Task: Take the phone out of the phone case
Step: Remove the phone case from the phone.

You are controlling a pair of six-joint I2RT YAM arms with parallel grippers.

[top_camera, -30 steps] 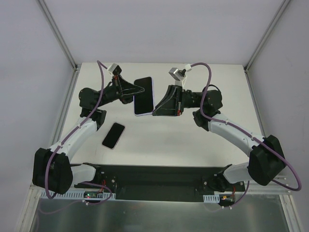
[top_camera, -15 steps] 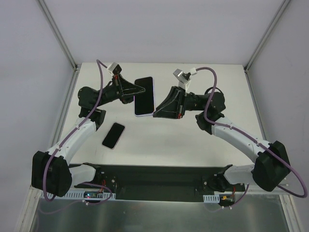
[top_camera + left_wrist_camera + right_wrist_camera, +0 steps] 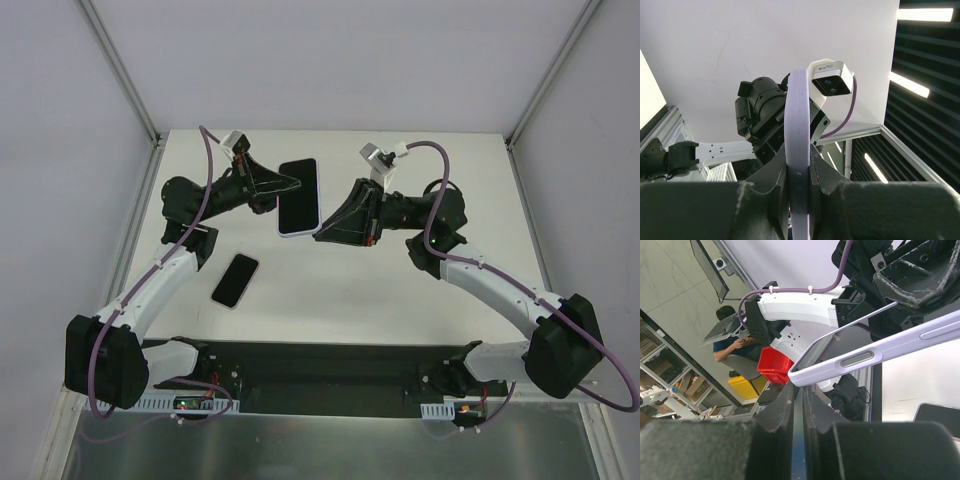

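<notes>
Left gripper (image 3: 293,185) clamps the phone case (image 3: 799,120) aloft, phone (image 3: 299,195) unremoved; right gripper (image 3: 798,395), jaws nearly closed, at its corner.

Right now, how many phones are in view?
2. A lilac-cased phone gripped by the left claw and right claw; a dark phone flat on the table beside the left arm.
</notes>
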